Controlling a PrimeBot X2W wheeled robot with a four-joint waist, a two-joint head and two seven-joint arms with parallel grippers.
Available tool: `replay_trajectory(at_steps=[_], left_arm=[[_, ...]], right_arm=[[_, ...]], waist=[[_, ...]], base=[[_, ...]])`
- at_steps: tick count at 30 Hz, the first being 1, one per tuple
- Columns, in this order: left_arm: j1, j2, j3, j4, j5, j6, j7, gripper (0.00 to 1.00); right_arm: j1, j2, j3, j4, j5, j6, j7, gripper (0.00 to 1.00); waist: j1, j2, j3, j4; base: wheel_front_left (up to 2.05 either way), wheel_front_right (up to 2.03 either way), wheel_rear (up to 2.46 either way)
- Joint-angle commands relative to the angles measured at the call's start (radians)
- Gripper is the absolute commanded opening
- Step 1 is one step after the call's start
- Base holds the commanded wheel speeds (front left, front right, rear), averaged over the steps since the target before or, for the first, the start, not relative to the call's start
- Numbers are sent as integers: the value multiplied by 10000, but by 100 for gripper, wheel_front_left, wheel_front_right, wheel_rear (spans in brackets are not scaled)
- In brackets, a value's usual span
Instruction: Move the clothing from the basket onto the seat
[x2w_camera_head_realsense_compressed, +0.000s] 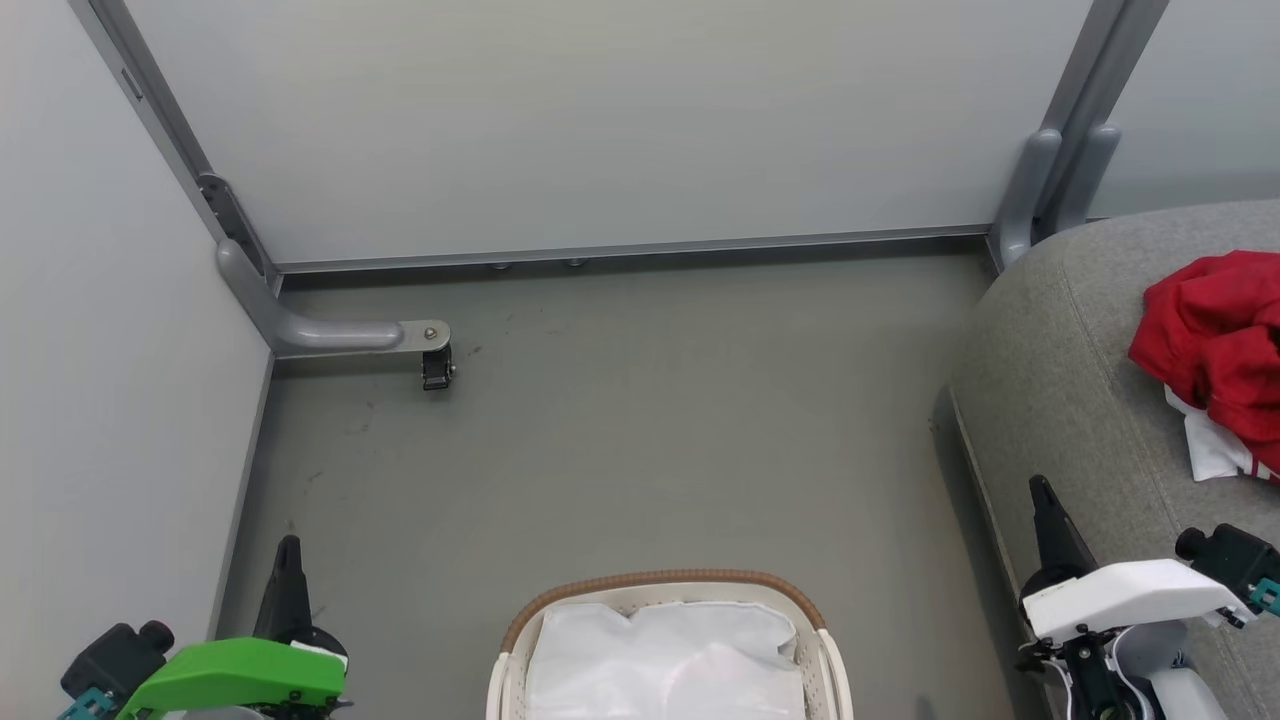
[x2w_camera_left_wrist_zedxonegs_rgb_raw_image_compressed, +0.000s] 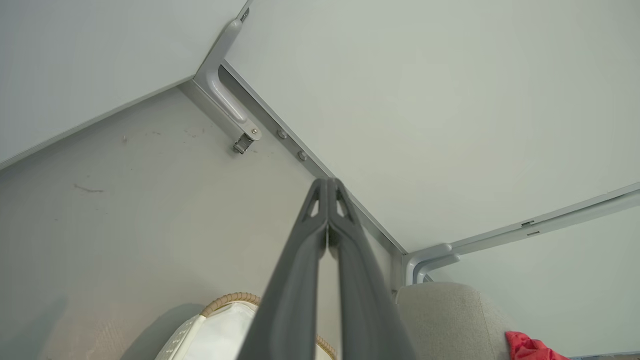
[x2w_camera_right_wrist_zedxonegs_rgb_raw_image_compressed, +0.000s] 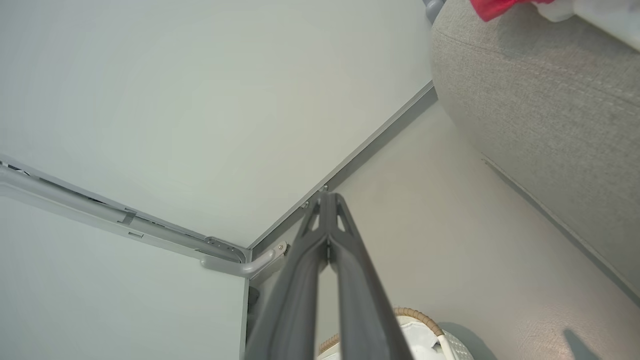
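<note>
Dark fingers, left: our left gripper (x2w_camera_left_wrist_zedxonegs_rgb_raw_image_compressed: 327, 184) has its two long fingers pressed flat together, with nothing between them.
Dark fingers, right: our right gripper (x2w_camera_right_wrist_zedxonegs_rgb_raw_image_compressed: 327, 197) is the same, its tips touching and nothing held.
Wrists: we see a green cover (x2w_camera_head_realsense_compressed: 240, 675) on our left wrist and a white cover (x2w_camera_head_realsense_compressed: 1130, 590) on our right one.
Past the tips: both grippers point over the bare grey floor (x2w_camera_head_realsense_compressed: 650, 420) toward the pale wall panels (x2w_camera_head_realsense_compressed: 600, 120).
Basket: the basket (x2w_camera_head_realsense_compressed: 660, 578) sits low between our two arms. We see its white cloth liner (x2w_camera_head_realsense_compressed: 665, 660) and no red in it. Its near end is cut off by the picture edge.
Clothing: the red clothing (x2w_camera_head_realsense_compressed: 1215, 330) lies in a crumpled heap on top of the grey seat (x2w_camera_head_realsense_compressed: 1060, 360), with a white bit at its near end.
Which way: the heap is ahead and to the right of our right gripper, well apart from it.
Long side: it runs roughly away from us along the seat, but its right side is cut off, so we cannot be sure.
Nearer arm: the right arm, by a lot.
Coming move: we think the job looks done, so no grab seems needed.
Writing: we can read no words, labels or brands anywhere.
</note>
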Motion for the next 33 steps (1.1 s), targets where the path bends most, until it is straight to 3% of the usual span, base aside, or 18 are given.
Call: replay_trajectory(at_steps=[1,33], left_arm=[[-327,58,59,-163,-337,-13,81,0],[-572,76,345,-515,-3586,-22,987,0]], right_arm=[[-29,-73,-42,-175,350,-3,98,0],[11,-100,-233,-598,3900,-6,992,0]], waist=[[0,0,-5,0],[0,0,-114,-3]], base=[[0,0,0],[0,0,0]])
